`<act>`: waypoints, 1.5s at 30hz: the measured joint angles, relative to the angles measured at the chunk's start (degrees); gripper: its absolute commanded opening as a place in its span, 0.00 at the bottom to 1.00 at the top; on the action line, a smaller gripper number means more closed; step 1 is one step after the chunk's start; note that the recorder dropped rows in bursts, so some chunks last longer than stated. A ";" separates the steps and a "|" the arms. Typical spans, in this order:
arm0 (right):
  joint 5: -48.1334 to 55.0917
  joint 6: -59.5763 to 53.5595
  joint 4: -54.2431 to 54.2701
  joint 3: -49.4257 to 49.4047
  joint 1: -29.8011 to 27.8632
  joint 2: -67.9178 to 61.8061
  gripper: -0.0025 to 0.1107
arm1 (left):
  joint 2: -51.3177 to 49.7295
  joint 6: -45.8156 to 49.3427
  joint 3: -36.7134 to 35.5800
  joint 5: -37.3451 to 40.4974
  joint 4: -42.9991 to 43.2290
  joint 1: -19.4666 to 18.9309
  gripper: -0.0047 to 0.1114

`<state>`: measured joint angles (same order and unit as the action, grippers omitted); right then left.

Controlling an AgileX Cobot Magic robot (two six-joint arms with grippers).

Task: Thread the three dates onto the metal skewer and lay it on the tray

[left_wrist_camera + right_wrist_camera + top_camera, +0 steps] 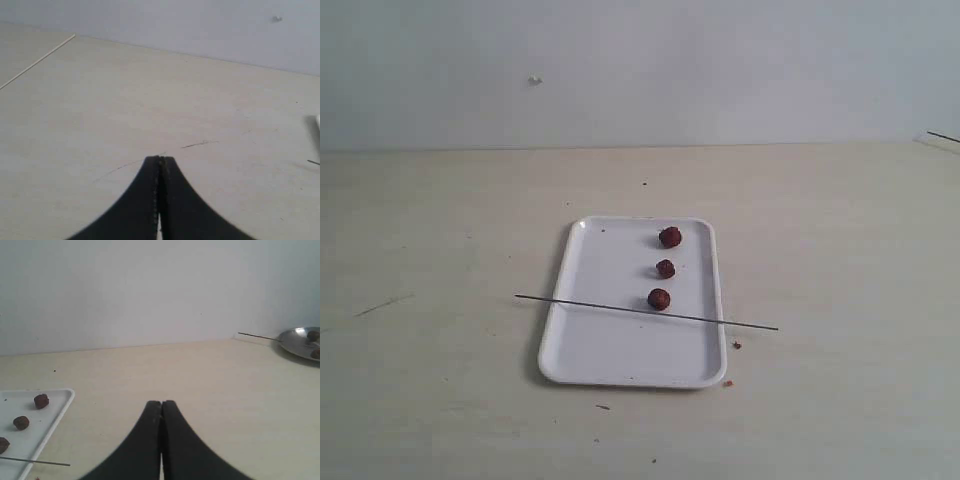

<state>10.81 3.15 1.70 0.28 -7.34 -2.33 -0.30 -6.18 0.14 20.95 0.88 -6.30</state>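
both grippers hang well above the table (840, 250): my left gripper (160, 159) has its jaws pressed together with nothing between them, and my right gripper (161, 402) is the same. between the two, well apart from each, lies the tray (610, 350). across it rests the skewer (620, 306), its ends poking past both long rims. on the tray's half toward my right gripper sit a near date (659, 299) close against the skewer (touching or not, i cannot tell), a middle date (665, 268) and a far date (669, 237). out past my right gripper stands a steel dish (297, 342).
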 measured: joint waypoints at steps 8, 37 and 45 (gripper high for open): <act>0.00 0.00 0.00 0.00 0.00 0.00 0.02 | 0.00 0.00 0.00 0.00 0.00 0.00 0.04; -18.85 6.32 2.59 0.00 0.00 0.00 0.02 | 0.00 0.00 0.00 0.00 0.00 0.00 0.04; -25.37 26.97 -9.33 5.55 0.00 -4.53 0.02 | 0.00 0.00 0.00 0.00 0.00 0.00 0.04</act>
<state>-14.56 30.11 -7.63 5.83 -7.34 -6.87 -0.30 -6.18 0.14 20.95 0.88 -6.30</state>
